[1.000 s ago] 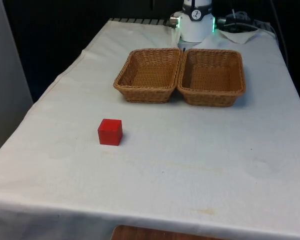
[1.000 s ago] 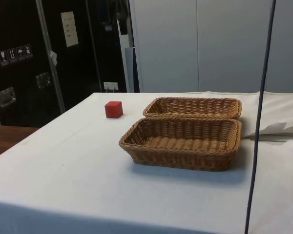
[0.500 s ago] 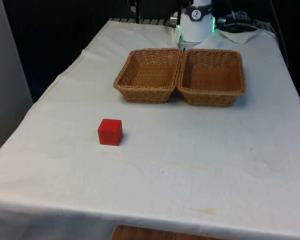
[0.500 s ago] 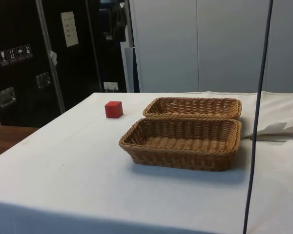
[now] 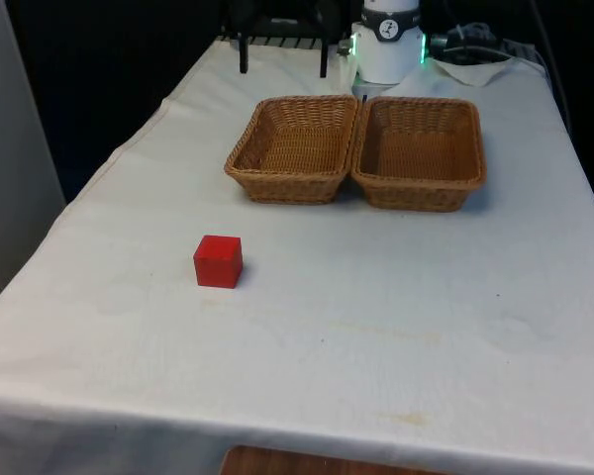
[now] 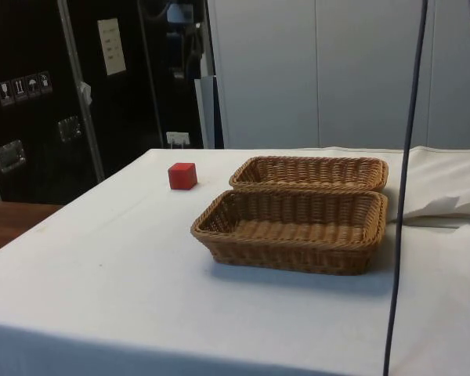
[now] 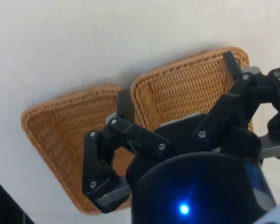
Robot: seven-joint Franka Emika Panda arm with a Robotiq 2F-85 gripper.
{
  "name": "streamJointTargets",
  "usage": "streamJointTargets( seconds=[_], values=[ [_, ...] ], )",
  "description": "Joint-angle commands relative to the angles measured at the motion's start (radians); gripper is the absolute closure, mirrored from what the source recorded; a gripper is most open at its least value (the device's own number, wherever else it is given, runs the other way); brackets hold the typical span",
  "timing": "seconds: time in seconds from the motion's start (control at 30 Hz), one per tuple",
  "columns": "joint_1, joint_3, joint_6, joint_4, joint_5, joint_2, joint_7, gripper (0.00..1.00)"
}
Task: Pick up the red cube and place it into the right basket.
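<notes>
White cloth covers the whole worktop [image 5: 396,327], and it's pretty bare apart from two wicker baskets sitting side by side, rims touching, toward the far end. So you've got the basket on the front view's left [image 5: 295,148] and the basket on the front view's right [image 5: 419,151], both shallow, rectangular and with nothing in them. The red cube [image 5: 218,261] sits flat on the cloth well apart from the baskets, nearer the front view's left edge, with one corner edge turned slightly toward the front camera; being a cube, it's got no real long axis. Nothing stands between it and the baskets, just open cloth. The gripper [image 5: 282,54] hangs up high over the far end of the worktop, and its fingers [image 7: 125,106] are spread wide, holding nothing, with both baskets below them in the wrist view.
</notes>
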Motion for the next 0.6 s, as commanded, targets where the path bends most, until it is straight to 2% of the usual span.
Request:
streamJointTargets(
  seconds=[0.0,0.17,0.2,0.23,0.47,0.5,0.53,0.57],
  values=[
    [-0.009,0.0,0.023,0.0,0.022,0.013,-0.027,0.0],
    [-0.018,-0.014,0.063,0.015,0.06,0.065,-0.071,0.0],
    [-0.008,-0.021,0.058,0.006,0.043,0.051,-0.056,0.0],
    [-0.02,-0.016,0.071,0.02,0.069,0.078,-0.079,0.0],
    [-0.033,-0.038,0.109,0.071,0.16,0.182,-0.141,0.0],
    [-0.033,-0.042,0.112,0.077,0.173,0.194,-0.147,0.0],
    [-0.023,-0.055,0.11,0.08,0.174,0.203,-0.145,0.0],
    [-0.035,-0.047,0.118,0.087,0.197,0.217,-0.158,0.0]
  ],
)
